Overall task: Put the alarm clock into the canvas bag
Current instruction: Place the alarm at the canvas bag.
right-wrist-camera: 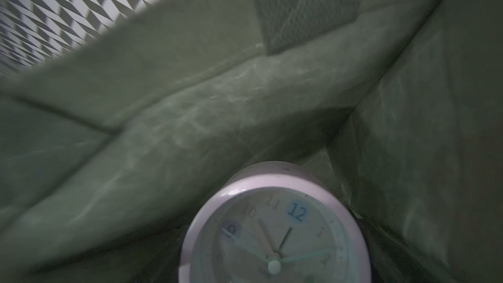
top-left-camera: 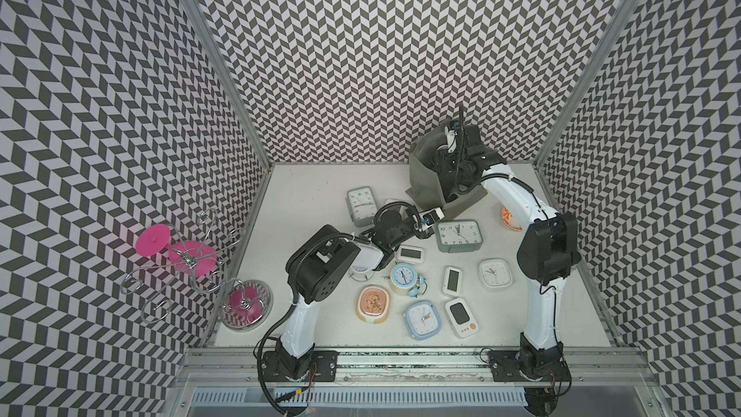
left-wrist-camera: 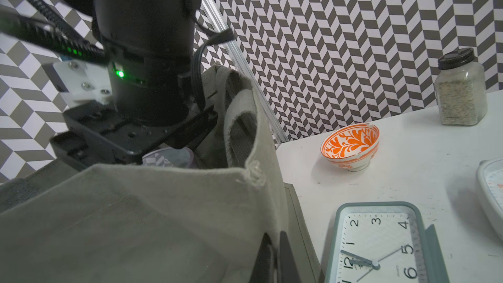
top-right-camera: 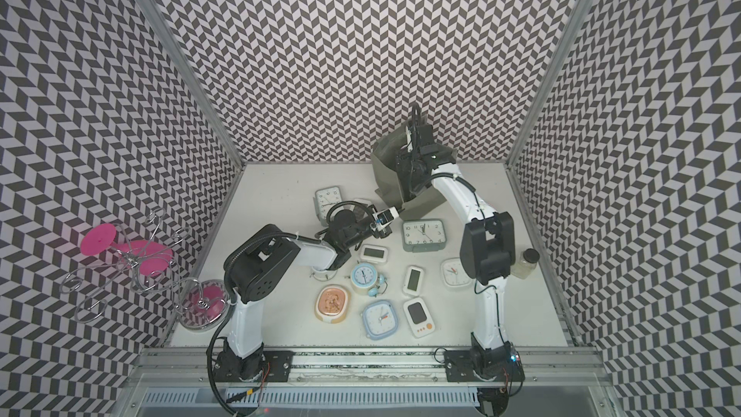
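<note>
**tinkerbot:** Why's the right gripper [left-wrist-camera: 163,148] buried in the mouth of that tall grey-green canvas bag [top-left-camera: 425,178]?

**clockwatcher:** It's carrying the round pale-lilac alarm clock [right-wrist-camera: 275,230]. Its wrist view shows the clock already inside the fabric walls. It sits up near the rim with nothing under it, so I'd say the fingers [left-wrist-camera: 198,123] are clamped wide across its body, not just parked over it.

**tinkerbot:** And the left gripper [top-right-camera: 397,209]?

**clockwatcher:** Fingers together, high against the bag's near corner edge. Can't tell if there's fabric pinched between them. My guess is it's bracing the floppy bag so it doesn't slide or fold while the other arm pushes in.

**tinkerbot:** So let go now?

**clockwatcher:** I'd lower it first, the bag looks deep. The teal-framed rectangular clock [top-left-camera: 459,235] sits on the white counter [top-left-camera: 312,178] just beside the bag, so a tip-over would land on it.
</note>
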Controlling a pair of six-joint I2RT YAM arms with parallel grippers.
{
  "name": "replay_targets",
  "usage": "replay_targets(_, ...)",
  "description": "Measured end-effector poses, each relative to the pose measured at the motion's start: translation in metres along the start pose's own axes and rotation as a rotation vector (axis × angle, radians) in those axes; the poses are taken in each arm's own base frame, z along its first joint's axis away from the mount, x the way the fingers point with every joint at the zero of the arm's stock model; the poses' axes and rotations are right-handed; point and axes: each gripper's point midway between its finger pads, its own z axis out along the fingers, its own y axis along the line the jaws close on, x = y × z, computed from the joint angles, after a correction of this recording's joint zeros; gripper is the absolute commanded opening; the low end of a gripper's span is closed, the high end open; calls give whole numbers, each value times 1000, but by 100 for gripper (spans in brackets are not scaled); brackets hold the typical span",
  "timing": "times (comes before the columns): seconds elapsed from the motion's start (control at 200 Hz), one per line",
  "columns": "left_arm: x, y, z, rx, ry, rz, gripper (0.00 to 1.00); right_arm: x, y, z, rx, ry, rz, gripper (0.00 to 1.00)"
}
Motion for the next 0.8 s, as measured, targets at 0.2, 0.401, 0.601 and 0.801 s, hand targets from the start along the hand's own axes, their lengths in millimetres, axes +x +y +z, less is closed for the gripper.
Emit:
replay_targets(0.2,0,-2,-2,-5,-3,0,0,40,-9,34,35,113,-10,64)
replay_targets(0.401,1,-5,-5,-7,0,-1,0,76,-16,69,45,207,-17,67)
replay_targets(0.601,0,-8,-5,-8,-1,-4,0,102,-18,93,47,271,-17,73)
replay_targets(0.801,-1,-9,-4,-9,-2,-7,0,105,-16,94,31,281,-15,99)
